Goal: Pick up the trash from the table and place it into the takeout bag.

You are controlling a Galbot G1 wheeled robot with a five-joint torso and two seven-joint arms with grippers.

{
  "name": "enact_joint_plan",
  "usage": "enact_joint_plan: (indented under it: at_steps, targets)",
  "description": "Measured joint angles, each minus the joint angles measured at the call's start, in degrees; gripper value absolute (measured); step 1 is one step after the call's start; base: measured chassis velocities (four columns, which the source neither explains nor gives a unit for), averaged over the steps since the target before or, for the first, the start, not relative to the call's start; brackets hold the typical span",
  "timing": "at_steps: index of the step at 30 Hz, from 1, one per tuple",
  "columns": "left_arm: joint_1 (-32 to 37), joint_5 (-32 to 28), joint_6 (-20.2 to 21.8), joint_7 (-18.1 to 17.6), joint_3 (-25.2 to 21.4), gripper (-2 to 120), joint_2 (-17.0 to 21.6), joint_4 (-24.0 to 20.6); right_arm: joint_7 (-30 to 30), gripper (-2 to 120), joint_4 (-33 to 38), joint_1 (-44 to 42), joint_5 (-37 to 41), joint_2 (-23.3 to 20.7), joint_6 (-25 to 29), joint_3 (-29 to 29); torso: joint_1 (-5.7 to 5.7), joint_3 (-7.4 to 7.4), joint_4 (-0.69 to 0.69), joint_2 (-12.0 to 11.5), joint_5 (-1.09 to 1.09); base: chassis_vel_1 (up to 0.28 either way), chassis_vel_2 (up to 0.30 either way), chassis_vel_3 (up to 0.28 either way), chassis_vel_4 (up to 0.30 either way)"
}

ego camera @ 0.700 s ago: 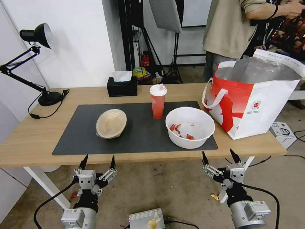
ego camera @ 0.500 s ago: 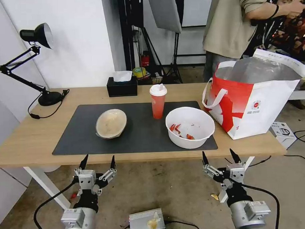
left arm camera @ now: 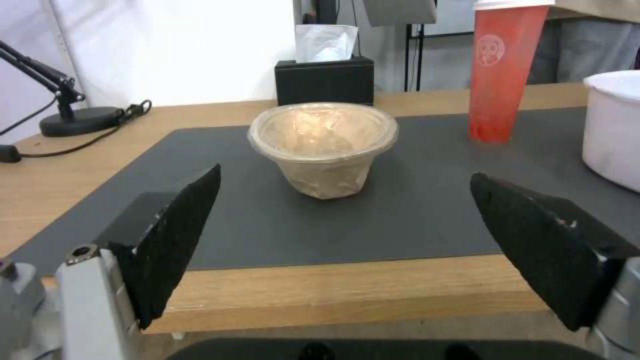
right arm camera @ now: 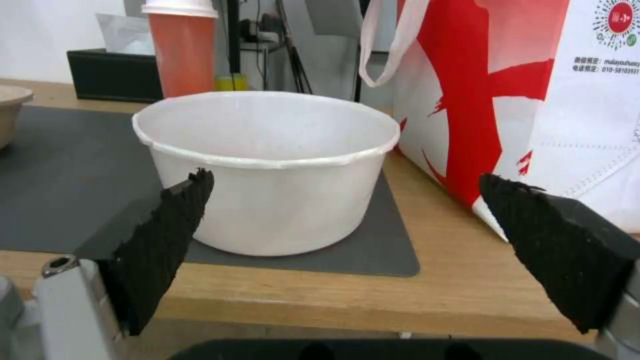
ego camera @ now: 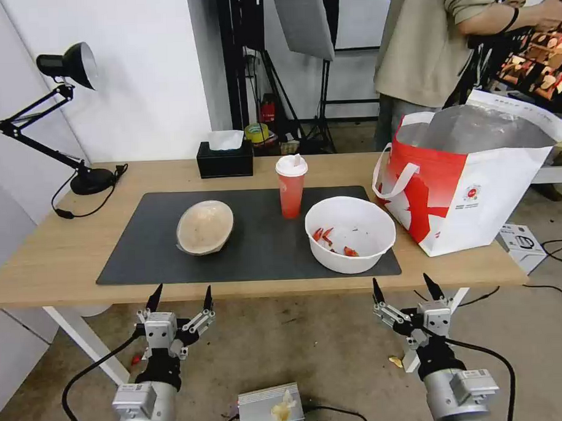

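Holding both arms short of the table's [ego camera: 61,255] near edge, we keep the left gripper [ego camera: 179,298] and right gripper [ego camera: 405,287] spread wide and empty, each facing a bowl. On the grey mat [ego camera: 257,242], the beige bowl [ego camera: 205,226] looks empty, the lidded red cup [ego camera: 291,187] stands mid-mat, the white bowl [ego camera: 350,232] holds red scraps — the takeout bag [ego camera: 470,179] gapes just off the mat's right end.

Among the robot and the things on the bench, nothing has shifted since the earlier pictures. The one change is at the far right, behind the takeout bag [ego camera: 470,179]: the person's raised forearm [ego camera: 511,15] and hand now sit a little further right and higher against the picture's edge, and more of the shelf with reddish goods behind shows below the arm.
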Motion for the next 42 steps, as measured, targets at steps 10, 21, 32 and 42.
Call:
enact_joint_plan:
  at_steps: [10,21,32,42]
  targets:
    - [1.1,-3.0,-1.6,-1.9,-2.0,100,1.8,-0.3,0.3,100,0.0,0.2,1.3,-1.4,-0.3,0.5,0.0,0.0,-0.02,0.0,0.01,0.0,0.0,0.0,0.0]
    - [7.0,-19.2,-14.1,-10.9,-11.4,100,10.8,-2.3,5.1,100,0.1,3.4,18.4,-18.9,-7.6,8.0,0.0,0.0,0.0,0.0,-0.01,0.0,0.0,0.0,0.0]
    - [7.6,-19.2,-15.1,-9.6,-11.8,100,10.6,-2.9,7.2,100,1.1,5.5,30.9,-32.7,-12.3,13.6,0.01,0.01,-0.01,0.0,0.04,0.0,0.0,0.0,0.0]
    - [8.6,-17.7,-15.1,-7.9,-8.6,100,9.3,-3.9,4.5,100,2.1,9.9,34.7,-41.0,-13.9,10.5,0.0,0.01,0.0,0.0,0.01,0.0,0.0,0.0,0.0]
